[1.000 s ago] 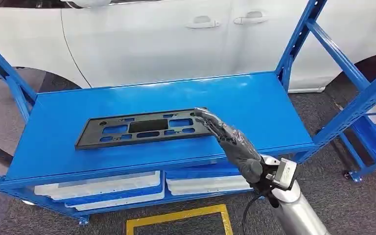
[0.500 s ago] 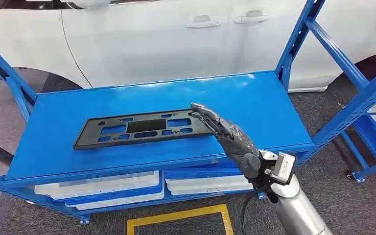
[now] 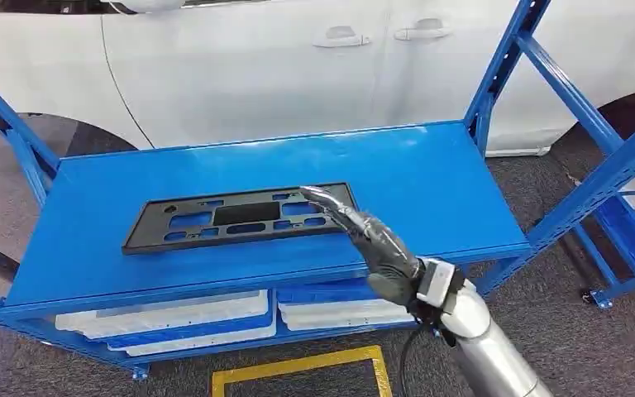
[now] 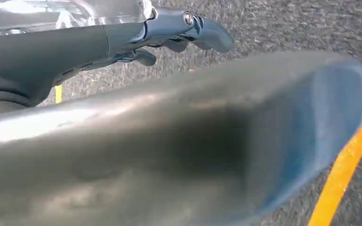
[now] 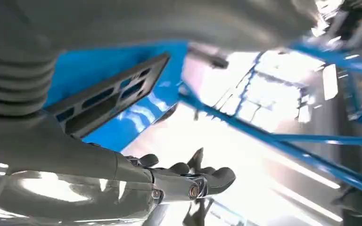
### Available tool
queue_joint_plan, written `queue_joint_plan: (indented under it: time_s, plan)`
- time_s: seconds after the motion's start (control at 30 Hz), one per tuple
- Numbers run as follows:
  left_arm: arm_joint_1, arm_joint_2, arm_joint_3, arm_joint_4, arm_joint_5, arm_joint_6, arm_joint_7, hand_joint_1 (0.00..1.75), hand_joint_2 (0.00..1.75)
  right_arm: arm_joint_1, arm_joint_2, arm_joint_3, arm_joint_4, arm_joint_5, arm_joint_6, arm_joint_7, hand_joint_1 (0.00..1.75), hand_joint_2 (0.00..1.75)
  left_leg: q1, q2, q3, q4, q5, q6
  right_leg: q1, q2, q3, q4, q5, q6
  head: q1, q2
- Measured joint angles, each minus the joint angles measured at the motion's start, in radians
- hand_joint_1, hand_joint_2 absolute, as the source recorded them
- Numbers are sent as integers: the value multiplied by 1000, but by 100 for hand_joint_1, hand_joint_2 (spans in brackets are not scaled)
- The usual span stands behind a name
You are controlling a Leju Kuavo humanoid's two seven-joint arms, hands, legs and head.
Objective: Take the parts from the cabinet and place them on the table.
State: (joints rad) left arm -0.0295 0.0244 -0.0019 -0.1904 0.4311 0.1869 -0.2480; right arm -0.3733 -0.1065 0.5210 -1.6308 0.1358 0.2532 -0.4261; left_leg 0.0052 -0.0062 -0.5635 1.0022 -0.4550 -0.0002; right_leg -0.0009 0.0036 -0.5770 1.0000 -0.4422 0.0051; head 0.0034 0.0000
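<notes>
Shelving (image 3: 463, 178) in blue fills the scene, its top deck carrying the black plate frame (image 3: 240, 217), which lies flat with its long axis running left to right, nearer the front edge. Reaching in from the near right, the right hand (image 3: 362, 233) hangs over the frame's right end, fingers extended and apart, holding nothing. Contact with the frame cannot be told.

Silver tubular right forearm (image 3: 488, 351), white wrist block, black cable, dark grey right hand (image 3: 364, 236), grey ribbed cover.
</notes>
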Motion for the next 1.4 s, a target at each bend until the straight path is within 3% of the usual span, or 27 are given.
queue_joint_plan:
  time_s: [0.07,0.17,0.2,0.23,0.27,0.33,0.37,0.4,0.5,0.57,0.6,0.67,0.7,0.73,0.77,0.8,0.87,0.9,1.0,1.07,1.13,1.2,1.23,1.27,1.3,1.37,1.4]
  plan:
    - [0,-6,0,0,-2,9,3,0,0,-15,24,46,18,129,-94,1,0,175,8,3,6,-13,9,13,-1,0,-12,31,-29,8,1,0]
    - [-5,-8,0,0,-10,12,0,0,0,-56,75,139,73,287,-198,21,0,175,7,7,2,-13,10,16,-8,-1,-124,271,-142,17,6,0]
    - [-6,-9,0,0,-10,12,-1,0,0,-72,90,175,93,331,-222,26,0,175,7,8,2,-12,10,16,-10,-1,-149,322,-151,19,6,0]
    - [-6,-9,0,0,-10,12,-2,0,0,-88,104,211,112,376,-247,33,0,175,7,8,3,-12,10,16,-13,-1,-152,324,-136,20,6,0]
    - [-7,-11,0,0,-12,12,-4,0,0,-108,125,255,136,434,-281,40,0,175,7,7,4,-11,9,15,-14,-1,-128,274,-100,18,6,0]
    - [-9,-12,0,0,-13,14,-6,0,0,-140,158,307,168,494,-320,49,0,175,7,5,7,-7,6,10,-14,-2,-42,96,-12,10,6,0]
    - [-11,-12,0,0,-14,15,-6,0,0,-149,172,328,177,520,-338,55,0,175,7,4,7,-6,3,5,-13,-3,-8,19,-1,4,6,0]
    - [-12,-12,0,0,-14,16,-7,0,0,-155,186,350,192,555,-362,59,0,175,1,2,2,-3,2,-2,-6,-3,-4,9,-8,1,4,0]
    - [-11,-12,0,0,-19,19,-6,0,0,-205,241,418,274,632,-410,82,0,175,8,4,1,-9,6,-25,-1,5,-12,12,-5,-13,3,0]
    - [-14,-12,0,0,-21,19,-6,0,0,-221,279,463,312,699,-436,108,0,175,12,4,-1,5,-8,-35,-8,2,-4,-2,3,-25,3,0]
    - [-14,-12,0,0,-22,19,-6,0,0,-234,299,481,336,728,-448,120,0,175,11,4,-20,48,-38,-38,-8,1,-3,-3,2,-32,-1,0]
    - [-13,-11,0,0,-24,19,-6,0,0,-255,328,510,386,775,-473,143,0,175,12,4,-98,212,-116,-45,-4,-1,-3,-3,2,-37,-4,0]
    - [-12,-11,0,0,-24,19,-6,0,0,-260,338,519,408,793,-486,155,0,175,12,4,-132,282,-139,-48,-2,-2,-3,-2,1,-38,-4,0]
    - [-9,-11,0,0,-24,18,-6,0,0,-265,352,531,440,815,-501,165,0,175,12,4,-151,315,-138,-48,-1,-2,-3,-2,0,-39,-4,0]
    - [-7,-11,0,0,-26,18,-6,0,0,-273,368,540,472,837,-517,175,0,175,12,4,-143,293,-112,-48,0,-1,-2,-2,0,-39,-4,0]
    - [-7,-11,0,0,-28,18,-6,0,0,-286,386,547,506,861,-537,189,0,175,12,4,-113,226,-69,-46,0,0,-1,0,0,-39,-5,0]
    - [-9,-10,0,0,-31,15,-12,0,0,-322,413,560,560,884,-573,220,0,175,12,4,-26,42,18,-41,0,1,1,4,-4,-35,-5,0]
    - [-10,-10,0,0,-32,13,-14,0,0,-344,423,569,589,883,-589,240,0,175,8,3,-7,5,5,-37,8,2,-1,7,-6,-30,-5,0]
    - [-9,-10,0,0,-38,7,-24,0,0,-397,439,608,668,855,-619,293,0,175,3,0,-13,3,10,-19,6,1,-5,6,-3,-17,-6,0]
    - [-7,-11,0,0,-39,6,-24,0,0,-427,448,635,714,839,-628,330,0,175,13,4,-9,-7,18,-5,4,2,-7,16,-12,-5,-6,0]
    - [-9,-11,0,0,-39,6,-24,0,0,-454,449,661,751,826,-635,361,0,175,13,4,-13,-7,20,4,3,0,-55,118,-77,4,-2,0]
    - [-8,-11,0,0,-39,5,-24,0,0,-467,449,688,798,813,-640,387,0,175,12,4,-15,-6,20,5,1,0,-139,293,-146,9,-2,0]
    - [-7,-11,0,0,-39,4,-24,0,0,-470,448,699,823,810,-643,399,0,175,12,4,-15,-6,20,5,0,0,-164,340,-152,9,-2,0]
    - [-5,-11,0,0,-39,3,-25,0,0,-475,448,711,846,810,-646,410,0,175,12,3,-15,-5,20,5,-1,0,-162,326,-132,8,-2,0]
    - [-4,-11,0,0,-39,2,-25,0,0,-482,448,721,864,811,-648,418,0,175,11,2,-14,-5,20,5,-1,0,-136,270,-94,4,-2,0]
    - [-6,-12,0,0,-39,-1,-28,0,0,-500,448,733,896,811,-650,434,0,175,8,1,-11,-4,19,3,3,0,-40,73,-2,-10,-2,0]
    - [-5,-14,0,0,-39,-2,-28,0,0,-508,448,736,911,807,-652,438,0,175,7,1,-11,-4,18,2,8,-2,-11,8,-2,-20,-2,0]
